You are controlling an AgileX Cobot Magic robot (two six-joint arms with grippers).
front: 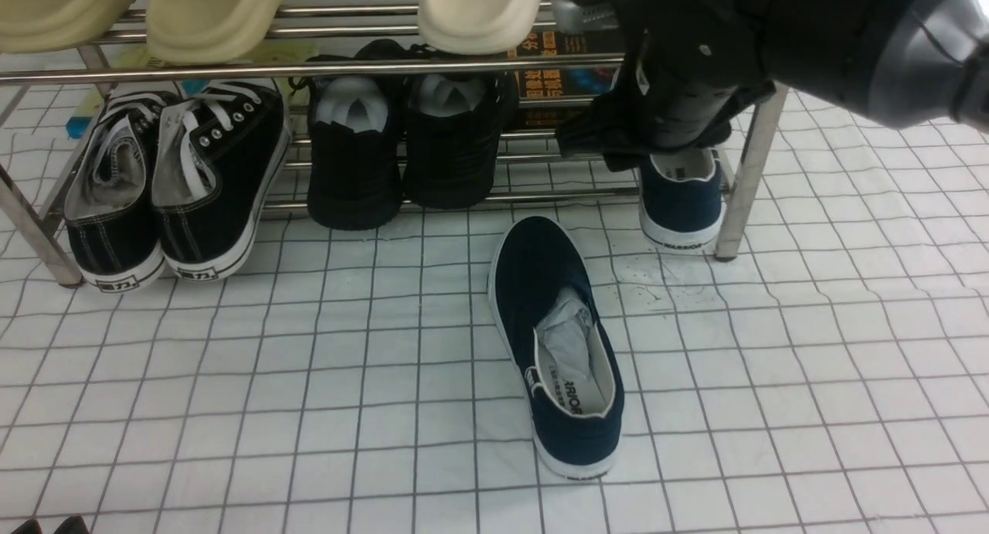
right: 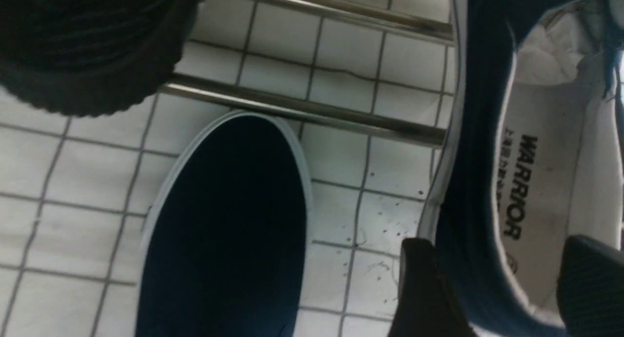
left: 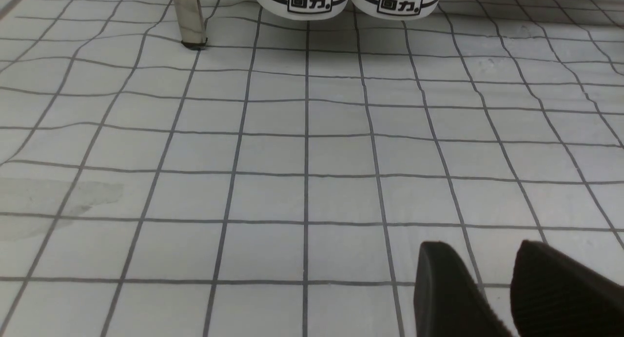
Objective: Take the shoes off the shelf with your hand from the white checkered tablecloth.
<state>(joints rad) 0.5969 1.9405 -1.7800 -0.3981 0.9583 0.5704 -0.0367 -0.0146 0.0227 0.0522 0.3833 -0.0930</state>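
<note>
One navy slip-on shoe (front: 556, 348) lies on the white checkered tablecloth (front: 309, 379) in front of the shelf (front: 309, 74); its toe also shows in the right wrist view (right: 229, 229). The second navy shoe (front: 681, 202) sits on the shelf's lower bars at the right end. My right gripper (front: 657, 144) hangs over its heel. In the right wrist view the gripper (right: 507, 283) is open and straddles that shoe's side wall (right: 468, 181), with one finger (right: 429, 288) outside and the other over the "WARRIOR" insole. My left gripper (left: 487, 259) is slightly open and empty, low over the cloth, and shows at the front view's lower left (front: 48, 526).
Black lace-up sneakers (front: 178, 178) and all-black shoes (front: 402, 147) stand on the lower tier. Cream slippers (front: 209, 12) lie on the upper tier. The shelf's right post (front: 745, 186) stands right beside the gripped-at shoe. A dark printed box (front: 556, 78) stands behind the shelf.
</note>
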